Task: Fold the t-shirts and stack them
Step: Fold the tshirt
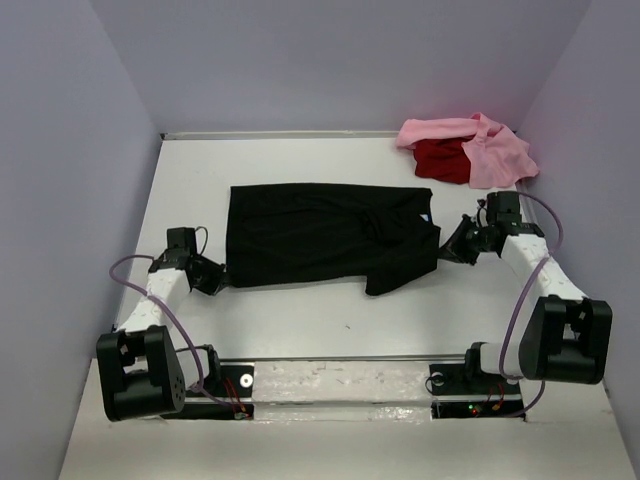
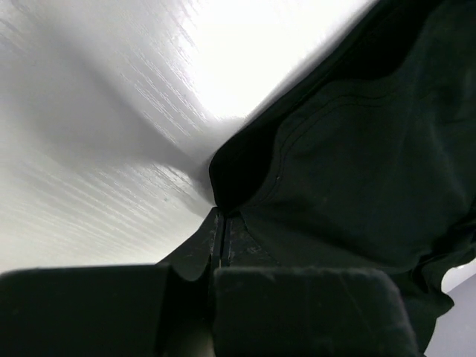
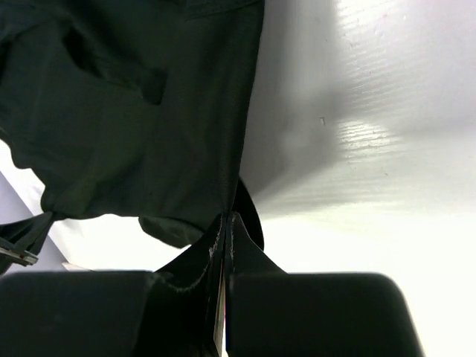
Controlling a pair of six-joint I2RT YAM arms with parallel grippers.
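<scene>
The black t-shirt (image 1: 320,235) lies spread across the middle of the white table, partly folded, with a small light label (image 1: 424,215) near its right end. My left gripper (image 1: 216,274) is shut on the shirt's lower left corner (image 2: 223,195). My right gripper (image 1: 448,250) is shut on the shirt's right edge (image 3: 230,201). In both wrist views the jaws are pressed together on black cloth (image 2: 357,163) (image 3: 134,126). The light pink t-shirt (image 1: 490,150) and the red t-shirt (image 1: 442,160) lie crumpled together at the far right corner.
Lilac walls close in the table (image 1: 300,320) on the left, back and right. The arm bases stand on a rail (image 1: 330,385) at the near edge. The pink and red pile sits just behind my right arm (image 1: 530,265).
</scene>
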